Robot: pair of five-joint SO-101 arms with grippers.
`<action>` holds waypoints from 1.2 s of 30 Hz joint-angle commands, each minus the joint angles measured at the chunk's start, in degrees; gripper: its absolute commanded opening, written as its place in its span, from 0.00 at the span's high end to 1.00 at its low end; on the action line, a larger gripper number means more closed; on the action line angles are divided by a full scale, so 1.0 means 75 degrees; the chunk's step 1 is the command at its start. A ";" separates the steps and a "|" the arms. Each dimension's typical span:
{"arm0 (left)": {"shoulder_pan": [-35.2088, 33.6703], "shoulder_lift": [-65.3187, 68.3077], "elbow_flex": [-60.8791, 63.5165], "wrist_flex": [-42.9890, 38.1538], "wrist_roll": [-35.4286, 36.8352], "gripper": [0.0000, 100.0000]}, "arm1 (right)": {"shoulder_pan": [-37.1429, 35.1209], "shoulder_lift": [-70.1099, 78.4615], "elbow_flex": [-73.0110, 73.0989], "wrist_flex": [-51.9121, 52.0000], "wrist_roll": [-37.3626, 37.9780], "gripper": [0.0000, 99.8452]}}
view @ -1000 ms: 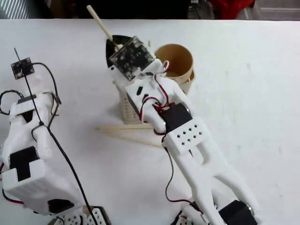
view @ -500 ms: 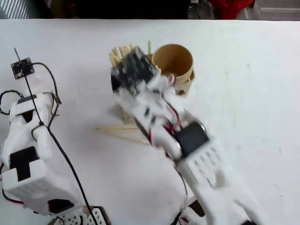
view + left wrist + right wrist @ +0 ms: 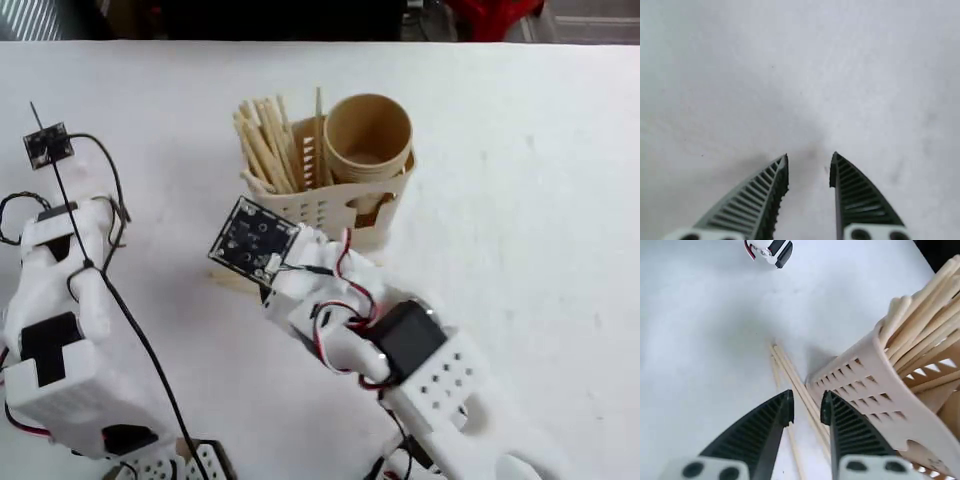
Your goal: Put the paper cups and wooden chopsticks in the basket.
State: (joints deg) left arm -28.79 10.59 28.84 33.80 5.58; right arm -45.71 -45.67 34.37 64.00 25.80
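Now right jaws narrowly parted, empty, over loose chopsticks (image 3: 786,366) beside basket (image 3: 865,390); left jaws likewise (over table (image 3: 790,75)).

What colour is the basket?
The basket is pale beige; the right wrist view shows it best.

no text, label, number or sign can be read on anything here.

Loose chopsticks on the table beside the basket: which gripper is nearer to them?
Right. The right gripper hangs close above the loose chopsticks by the basket; the left gripper is over bare table, off to the side.
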 commanded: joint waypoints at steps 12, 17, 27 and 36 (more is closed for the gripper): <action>0.0182 -0.0053 -0.0152 -0.0082 0.0047 0.84 | -0.0018 0.1213 0.3950 -0.4085 0.0785 0.89; 0.0170 -0.0053 -0.0152 -0.0082 0.0047 0.84 | 0.0369 0.2714 0.3212 -0.4249 0.0738 0.89; 0.0170 -0.0053 -0.0152 -0.0105 0.0047 0.84 | 0.1319 0.4999 0.2344 -0.5937 0.0785 0.89; 0.0170 -0.0053 -0.0152 -0.0094 0.0047 0.84 | 0.1319 0.5585 0.2286 -0.6394 0.0785 0.90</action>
State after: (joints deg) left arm -28.00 10.59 28.84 33.80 5.58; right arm -36.40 -3.91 53.63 17.14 31.08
